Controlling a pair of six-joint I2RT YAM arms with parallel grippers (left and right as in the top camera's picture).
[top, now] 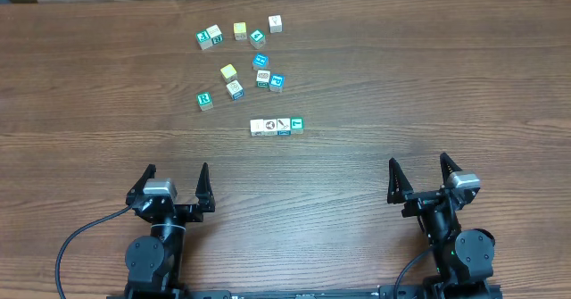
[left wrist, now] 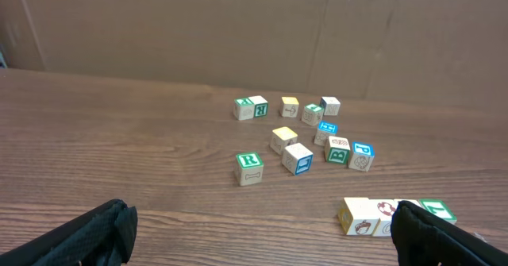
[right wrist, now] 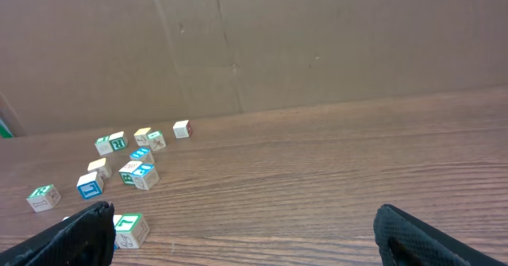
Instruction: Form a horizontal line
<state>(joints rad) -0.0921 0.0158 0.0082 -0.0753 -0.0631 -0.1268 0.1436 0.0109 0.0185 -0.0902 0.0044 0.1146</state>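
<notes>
We find the row of four cubes [top: 277, 127] on the worktop [top: 80, 147]. Its long axis runs left to right, with three pale faces and a green one at the right end, all touching. It lies ahead of both arms and between them, nearer the left arm [top: 159, 211] than the right arm [top: 455, 211]. Both sets of jaws stand wide and hold nothing. The loose cubes [top: 234, 70] lie farther back, apart from the row.

Green capital R, on the upper face of a lone cube [left wrist: 249, 167] at the near left of the scattered group on the desk [left wrist: 119, 155]. A second cube [left wrist: 337, 151], further right, carries a green letter resembling B. The faces of the horizontal line [top: 277, 127] and the other cubes can be read only in part.
</notes>
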